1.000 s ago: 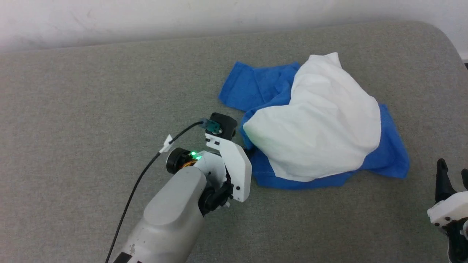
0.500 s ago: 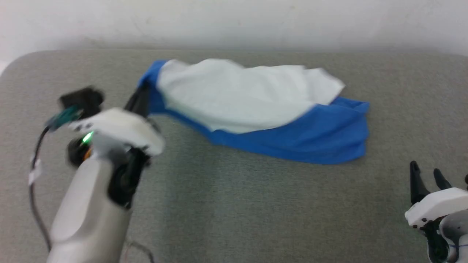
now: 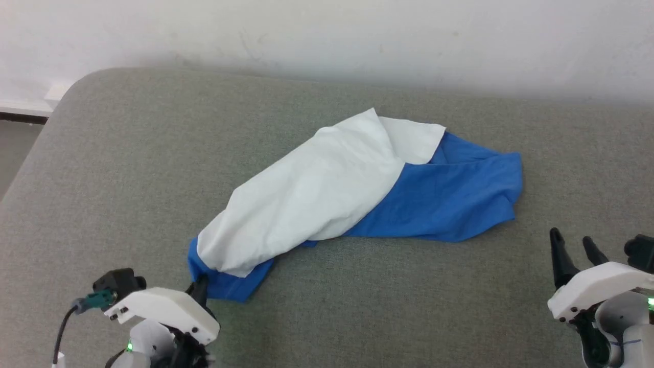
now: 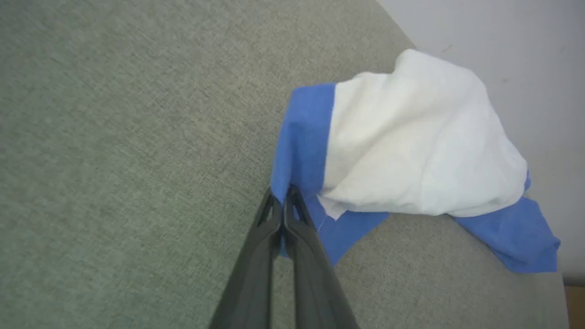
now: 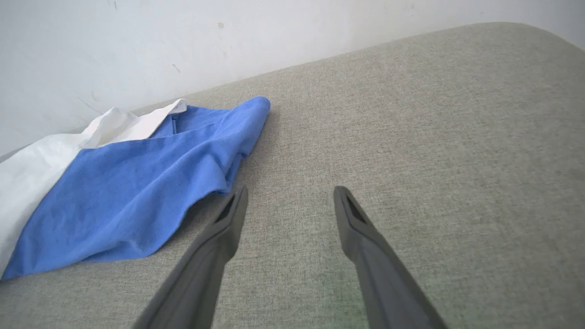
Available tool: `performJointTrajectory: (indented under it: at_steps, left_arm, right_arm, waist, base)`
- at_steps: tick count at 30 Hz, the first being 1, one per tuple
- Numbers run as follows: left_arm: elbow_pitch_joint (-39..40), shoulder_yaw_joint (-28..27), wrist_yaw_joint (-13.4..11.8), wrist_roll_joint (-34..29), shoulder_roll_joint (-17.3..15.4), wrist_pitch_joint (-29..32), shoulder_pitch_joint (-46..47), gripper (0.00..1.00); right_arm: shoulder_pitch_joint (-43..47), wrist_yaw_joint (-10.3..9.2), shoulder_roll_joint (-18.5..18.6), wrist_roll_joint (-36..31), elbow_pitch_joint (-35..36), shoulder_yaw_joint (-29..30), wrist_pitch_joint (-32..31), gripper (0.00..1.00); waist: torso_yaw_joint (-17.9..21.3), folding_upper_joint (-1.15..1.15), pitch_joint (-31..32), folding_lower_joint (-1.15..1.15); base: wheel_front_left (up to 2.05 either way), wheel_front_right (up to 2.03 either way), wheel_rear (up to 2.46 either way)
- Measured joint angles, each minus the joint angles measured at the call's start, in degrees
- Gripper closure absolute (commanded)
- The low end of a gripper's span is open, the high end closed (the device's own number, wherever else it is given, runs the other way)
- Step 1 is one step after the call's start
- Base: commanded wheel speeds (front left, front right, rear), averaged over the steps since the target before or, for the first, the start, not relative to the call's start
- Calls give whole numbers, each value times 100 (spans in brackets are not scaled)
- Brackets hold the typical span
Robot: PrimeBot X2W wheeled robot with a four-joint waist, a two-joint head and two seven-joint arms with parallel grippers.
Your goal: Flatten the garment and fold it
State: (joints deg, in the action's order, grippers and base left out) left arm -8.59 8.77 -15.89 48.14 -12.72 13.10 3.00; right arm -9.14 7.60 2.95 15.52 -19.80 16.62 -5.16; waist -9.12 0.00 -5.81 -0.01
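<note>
The garment lies bunched on the grey padded surface, its white body draped over bright blue sleeve cloth, stretched from near left to far right. My left gripper is shut on the garment's blue near-left corner; the left wrist view shows its two fingers pinched together on the blue edge of the garment. My right gripper stands open at the lower right, apart from the cloth. In the right wrist view its spread fingertips hover over bare surface, just right of the garment's blue fold.
The grey surface has a rounded far-left corner and ends at a white wall behind. A strip of floor and skirting shows at the far left. Bare surface lies in front of the garment.
The head camera has turned, shifting the picture. My left gripper, shut on the blue corner, has pulled it toward the near left, drawing the garment out longer. The right gripper stays open.
</note>
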Motion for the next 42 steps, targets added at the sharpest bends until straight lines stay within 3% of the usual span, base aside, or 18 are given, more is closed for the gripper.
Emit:
performJointTrajectory:
  at_steps: [7, 13, 16, 22, 30, 31, 32, 33, 38, 42]
  left_arm:
    - [560, -632, 233, 241, -100, -627, 100, 0]
    - [743, -631, 234, -1176, -690, -2140, 206, 0]
    - [712, -354, 376, -1807, -714, -2657, 287, 0]
    - [840, -321, 658, -2583, -339, -2777, 535, 0]
    - [611, -493, 1274, -2976, 294, -2783, 712, 0]
    - [561, -531, 1328, -3011, 355, -2783, 723, 0]
    - [504, -583, 1377, -3022, 408, -2782, 743, 0]
    - [464, -636, 1416, -3054, 453, -2783, 765, 0]
    - [325, -876, 1584, -3182, 603, -2783, 788, 0]
    - [240, -1039, 1678, -3218, 708, -2783, 787, 0]
  right_arm:
    - [-26, 0, 1, -105, 101, -277, -187, 0]
    - [-460, -1, -2, -475, 110, -726, -895, 0]
    - [-823, -1, -1, -880, -29, -851, -1400, 0]
    - [-1443, -1, -3, -1675, -472, -823, -2117, 0]
    - [-1901, -1, 0, -2079, -1144, -805, -2205, 0]
    - [-1937, -1, 1, -2069, -1227, -821, -2207, 49]
    - [-1977, -4, 7, -2028, -1272, -840, -2174, 88]
    - [-2025, -5, 12, -1997, -1299, -890, -2121, 100]
    - [-2107, -3, -22, -1618, -1250, -947, -1788, 100]
    - [-1964, -1, -24, -1325, -560, -627, -1624, 100]
  waist:
    - [-2, 0, 63, 0]
    - [51, 0, 21, 0]
    - [46, 0, -54, 1]
    - [-37, 0, -276, 1]
    - [-212, 0, -625, 2]
    - [-230, 0, -661, 2]
    - [-247, 0, -693, 1]
    - [-258, 0, -718, 1]
    - [-222, 0, -721, 2]
    - [-132, 0, -607, 1]
  base:
    - [0, 0, 0]
    - [0, 0, 0]
    - [0, 0, 0]
    - [0, 0, 0]
    - [0, 0, 0]
    - [0, 0, 0]
    - [0, 0, 0]
    - [0, 0, 0]
    - [0, 0, 0]
    - [0, 0, 0]
